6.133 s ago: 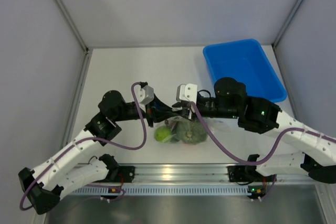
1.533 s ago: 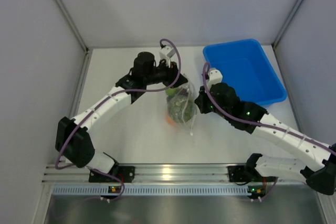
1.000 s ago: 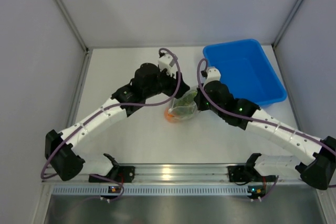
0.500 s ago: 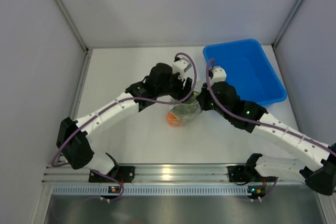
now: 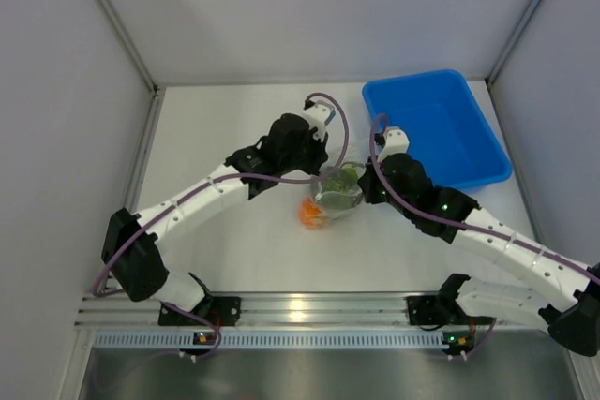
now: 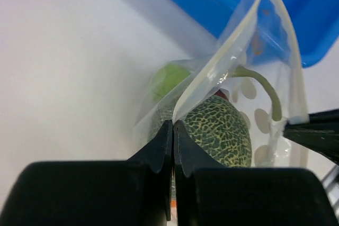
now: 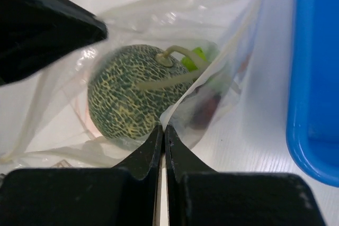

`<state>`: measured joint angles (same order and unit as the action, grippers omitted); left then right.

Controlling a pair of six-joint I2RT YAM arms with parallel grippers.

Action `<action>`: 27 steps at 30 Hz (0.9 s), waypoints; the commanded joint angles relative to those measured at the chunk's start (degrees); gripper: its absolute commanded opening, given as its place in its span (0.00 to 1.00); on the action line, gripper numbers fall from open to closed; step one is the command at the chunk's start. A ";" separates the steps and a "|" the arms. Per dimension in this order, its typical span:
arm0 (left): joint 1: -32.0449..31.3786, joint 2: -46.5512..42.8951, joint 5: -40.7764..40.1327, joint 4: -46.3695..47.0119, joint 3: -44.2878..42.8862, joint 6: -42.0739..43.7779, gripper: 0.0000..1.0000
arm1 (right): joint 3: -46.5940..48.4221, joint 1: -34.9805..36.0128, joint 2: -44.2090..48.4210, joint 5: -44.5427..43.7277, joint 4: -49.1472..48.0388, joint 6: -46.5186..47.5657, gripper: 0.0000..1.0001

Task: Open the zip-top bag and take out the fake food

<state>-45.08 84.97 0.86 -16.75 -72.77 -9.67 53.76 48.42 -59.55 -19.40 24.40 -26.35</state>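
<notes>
On the white table [image 5: 216, 128], near the blue bin [image 5: 441, 128], the zip-top bag [image 5: 339, 196] sits with left gripper [image 6: 172, 130] and right gripper [image 7: 163, 129] each clamped on an opposite lip, thin, slippery film, I'd say, best pinched near the rim.

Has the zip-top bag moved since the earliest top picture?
Yes. The zip-top bag has moved up and to the right in the top view, toward the blue bin.

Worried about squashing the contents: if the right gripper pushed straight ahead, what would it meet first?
Probably the netted melon inside the zip-top bag the right gripper pinches; depth unclear.
</notes>
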 commanded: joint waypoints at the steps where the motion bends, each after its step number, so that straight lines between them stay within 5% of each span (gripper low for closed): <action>1: 0.43 -4.10 -11.13 0.23 -0.80 -4.47 0.00 | -2.95 -1.75 4.25 -0.11 -1.90 0.51 0.00; 14: 0.34 -10.52 -13.53 1.19 4.13 -14.06 0.00 | -10.95 -4.83 11.64 1.38 0.12 -0.90 0.01; 15: 0.26 -10.53 -11.43 1.46 4.65 -14.75 0.00 | -10.87 -4.92 12.26 1.90 -0.23 -0.90 0.08; 27: -1.33 -11.58 -6.40 9.28 8.88 -22.05 0.00 | 1.08 -5.80 7.96 4.36 3.46 0.42 0.20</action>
<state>-45.98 75.48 -6.81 -13.13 -64.18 -28.73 51.51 43.68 -50.81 -15.75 26.79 -26.37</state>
